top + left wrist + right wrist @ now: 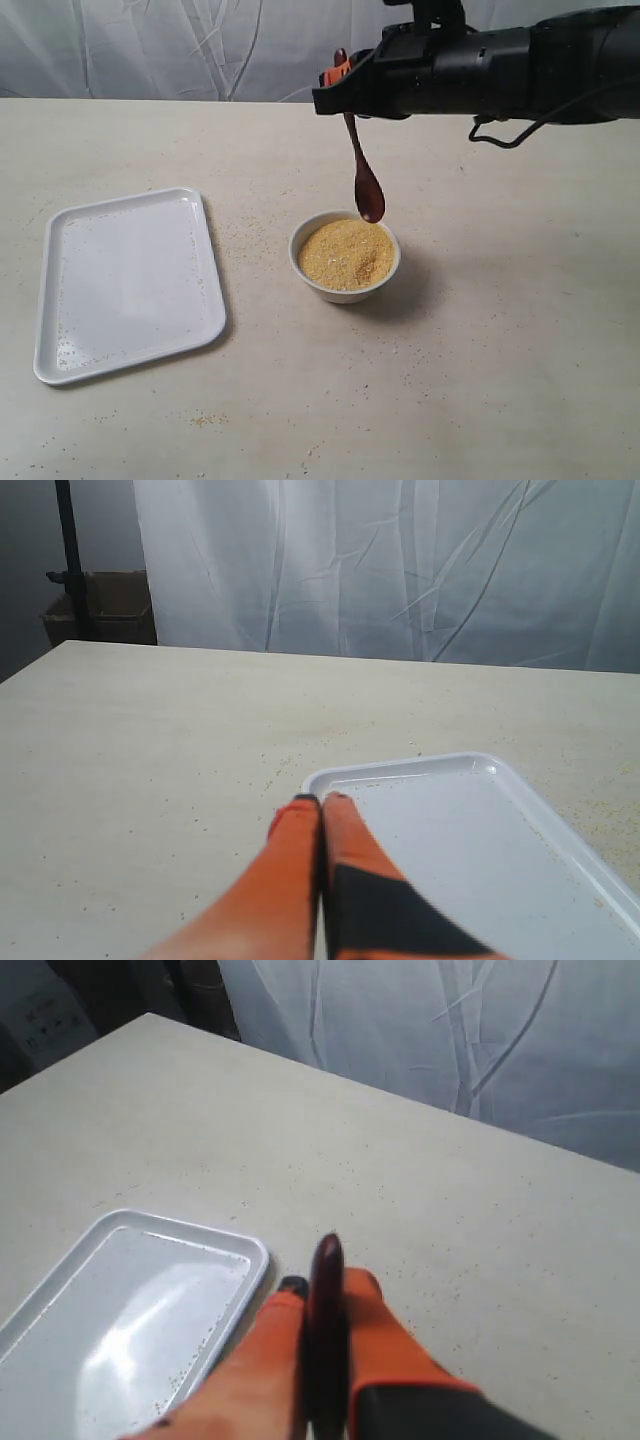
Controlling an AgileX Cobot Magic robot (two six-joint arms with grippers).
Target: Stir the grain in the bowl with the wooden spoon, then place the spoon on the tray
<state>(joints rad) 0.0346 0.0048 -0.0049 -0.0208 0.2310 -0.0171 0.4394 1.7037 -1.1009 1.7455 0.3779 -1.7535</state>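
My right gripper [340, 76] is shut on the handle of the dark wooden spoon [364, 172], which hangs almost upright. Its oval head hovers just above the far rim of the white bowl [345, 286]. Yellow-orange grain [346, 254] fills that bowl. In the right wrist view the spoon's handle end [326, 1310] sticks up between the orange fingers [380, 1330]. The white tray [130, 280] lies flat to the left of the bowl. My left gripper [322, 802] is shut on nothing, near a corner of the tray [480, 830]; it is out of the exterior view.
Stray grains dot the beige table [500, 350] around the bowl and lie scattered inside the tray. A pale curtain [200, 45] hangs behind the table's far edge. A cardboard box [100, 605] stands beyond the table's corner.
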